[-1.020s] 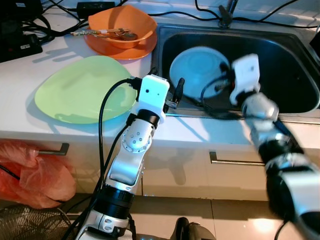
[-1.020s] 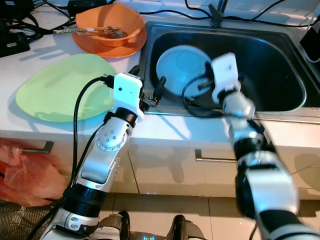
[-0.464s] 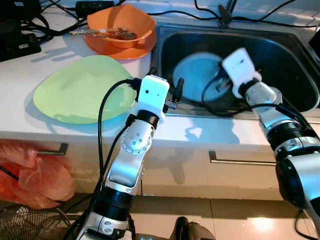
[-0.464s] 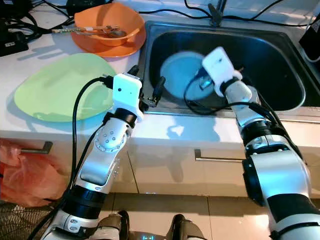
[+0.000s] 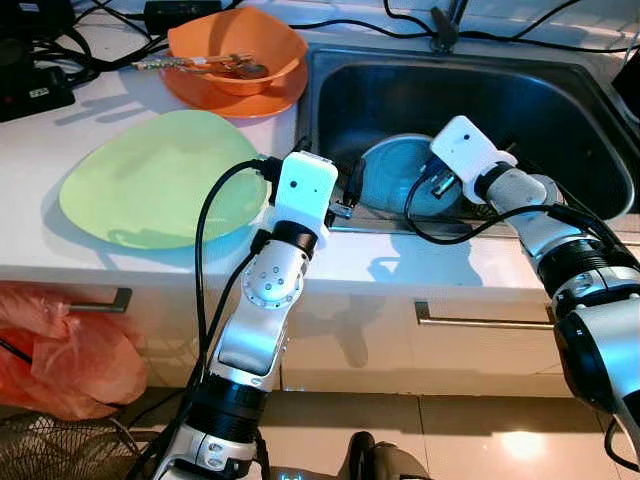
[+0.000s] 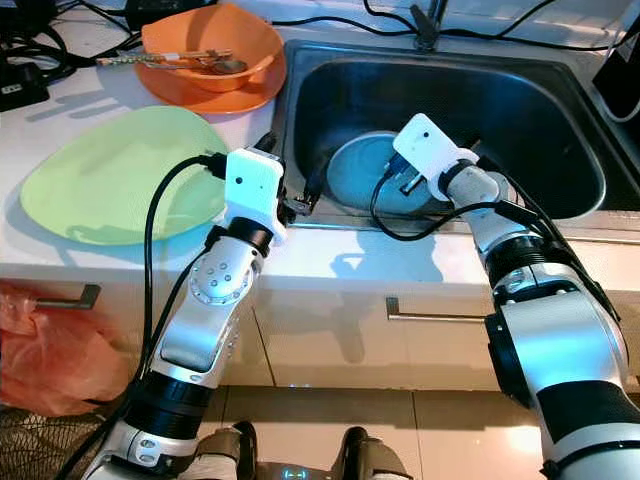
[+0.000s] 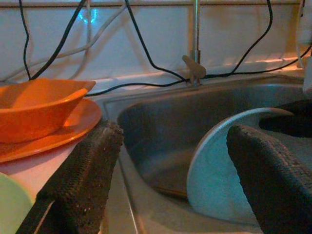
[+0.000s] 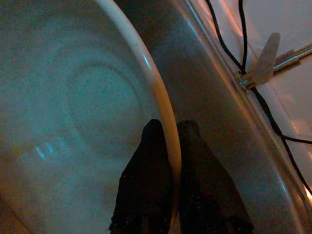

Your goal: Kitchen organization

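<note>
- Right gripper [image 8: 168,161] inside the sink [image 5: 560,90], pinched on the pale blue plate [image 5: 395,175] rim.
- Left gripper [image 7: 170,161] spread wide at the sink's near edge.

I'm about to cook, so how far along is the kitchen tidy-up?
Early. On the counter sit a green plate and an orange bowl. In hand: right gripper pinches the blue plate rim in the sink. Left: setting it down there and letting go; left gripper waits open.
</note>
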You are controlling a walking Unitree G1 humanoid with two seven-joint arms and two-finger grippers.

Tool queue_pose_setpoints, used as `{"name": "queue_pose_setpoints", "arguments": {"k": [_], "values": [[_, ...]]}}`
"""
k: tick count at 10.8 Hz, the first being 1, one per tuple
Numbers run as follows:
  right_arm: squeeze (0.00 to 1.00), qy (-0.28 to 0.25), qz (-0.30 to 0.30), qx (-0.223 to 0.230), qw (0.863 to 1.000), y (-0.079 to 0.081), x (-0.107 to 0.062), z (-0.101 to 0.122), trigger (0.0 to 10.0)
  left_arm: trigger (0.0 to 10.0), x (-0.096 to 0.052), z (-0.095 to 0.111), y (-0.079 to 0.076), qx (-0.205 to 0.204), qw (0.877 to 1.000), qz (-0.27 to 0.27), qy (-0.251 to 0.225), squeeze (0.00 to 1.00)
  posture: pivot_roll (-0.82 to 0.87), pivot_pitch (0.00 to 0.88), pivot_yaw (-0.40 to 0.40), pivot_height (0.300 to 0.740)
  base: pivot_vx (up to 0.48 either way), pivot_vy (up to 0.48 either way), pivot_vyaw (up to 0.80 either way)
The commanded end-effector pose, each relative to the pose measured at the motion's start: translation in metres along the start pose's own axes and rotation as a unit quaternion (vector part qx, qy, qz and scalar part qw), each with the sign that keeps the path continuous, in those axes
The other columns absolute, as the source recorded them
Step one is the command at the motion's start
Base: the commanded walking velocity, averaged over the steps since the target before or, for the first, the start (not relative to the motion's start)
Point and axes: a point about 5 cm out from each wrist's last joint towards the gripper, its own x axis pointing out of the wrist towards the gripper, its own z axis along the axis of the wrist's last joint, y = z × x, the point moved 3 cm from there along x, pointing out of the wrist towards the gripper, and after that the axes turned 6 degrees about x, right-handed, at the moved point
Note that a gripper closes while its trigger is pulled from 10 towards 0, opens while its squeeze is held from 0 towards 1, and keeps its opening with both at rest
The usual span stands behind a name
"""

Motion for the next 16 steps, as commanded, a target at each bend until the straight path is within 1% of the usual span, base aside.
{"name": "queue_pose_setpoints", "arguments": {"k": [1,2,3,4,6,7,8,9,10,11,12,13,14,15,16], "values": [[0.57,-0.002,-0.006,-0.004,1.0,-0.01,0.0,0.006,10.0,10.0,-0.002,0.003,-0.003,0.0,1.0,-0.001,-0.003,0.0,0.2,0.188,-0.074,0.74,0.0,0.0,0.0],[1.0,0.0,0.001,0.001,1.0,-0.008,0.0,0.005,10.0,10.0,-0.002,0.003,-0.002,0.001,1.0,0.0,-0.002,0.0,0.2,0.19,-0.075,0.74,0.0,0.0,0.0],[1.0,0.003,0.009,-0.003,1.0,-0.005,0.001,0.004,10.0,10.0,-0.002,0.002,-0.002,0.001,1.0,0.001,-0.001,0.0,0.2,0.19,-0.075,0.74,0.0,0.0,0.0],[0.0,0.005,0.013,-0.005,1.0,-0.001,0.001,0.003,10.0,10.0,-0.002,0.002,-0.002,0.001,1.0,0.001,-0.001,0.0,0.2,0.189,-0.075,0.74,0.0,0.0,0.0],[0.0,0.006,0.014,-0.006,1.0,0.002,0.001,0.002,10.0,10.0,-0.002,0.002,-0.001,0.002,1.0,0.002,-0.001,0.0,0.2,0.184,-0.075,0.74,0.0,0.0,0.0],[0.0,0.002,0.004,0.004,1.0,-0.001,0.001,0.002,10.0,10.0,-0.002,0.002,-0.001,0.003,1.0,0.002,-0.001,0.0,0.2,0.182,-0.074,0.74,0.0,0.0,0.0],[0.0,-0.022,-0.035,0.067,0.997,-0.014,0.0,0.009,10.0,10.0,-0.002,0.002,-0.001,0.003,1.0,0.003,-0.002,0.0,0.2,0.181,-0.075,0.74,0.0,0.0,0.0],[0.0,-0.082,-0.074,0.182,0.977,-0.033,-0.002,0.026,10.0,10.0,-0.002,0.003,-0.001,0.003,1.0,0.003,-0.003,0.0,0.2,0.179,-0.069,0.74,0.0,0.0,0.0],[0.0,-0.151,-0.097,0.265,0.947,-0.052,-0.006,0.046,10.0,10.0,-0.003,0.003,-0.001,0.003,1.0,0.001,-0.004,0.0,0.19,0.176,-0.068,0.74,0.0,0.0,0.0],[0.0,-0.191,-0.112,0.313,0.924,-0.064,-0.01,0.056,10.0,10.0,-0.003,0.003,-0.002,0.002,1.0,0.0,-0.004,0.0,0.18,0.175,-0.063,0.74,0.0,0.0,0.0],[0.0,-0.231,-0.126,0.352,0.898,-0.073,-0.015,0.063,10.0,10.0,-0.003,0.003,-0.003,0.001,1.0,-0.003,-0.005,0.0,0.16,0.172,-0.06,0.74,0.0,0.0,0.0],[0.0,-0.258,-0.131,0.37,0.883,-0.069,-0.021,0.064,10.0,10.0,-0.003,0.003,-0.003,-0.001,1.0,-0.003,-0.005,0.0,0.16,0.174,-0.058,0.74,0.0,0.0,0.0],[0.0,-0.281,-0.13,0.378,0.873,-0.056,-0.029,0.062,10.0,10.0,-0.003,0.003,-0.003,-0.001,1.0,-0.002,-0.006,0.0,0.15,0.18,-0.057,0.74,0.0,0.0,0.0],[0.0,-0.301,-0.146,0.399,0.854,-0.044,-0.041,0.055,10.0,10.0,-0.003,0.002,0.001,0.0,1.0,0.003,-0.006,0.0,0.15,0.183,-0.056,0.74,0.0,0.0,0.0],[0.0,-0.303,-0.155,0.413,0.845,-0.039,-0.046,0.05,10.0,10.0,-0.003,0.001,0.003,0.0,1.0,0.007,-0.006,0.0,0.14,0.185,-0.054,0.74,0.0,0.0,0.0]]}}
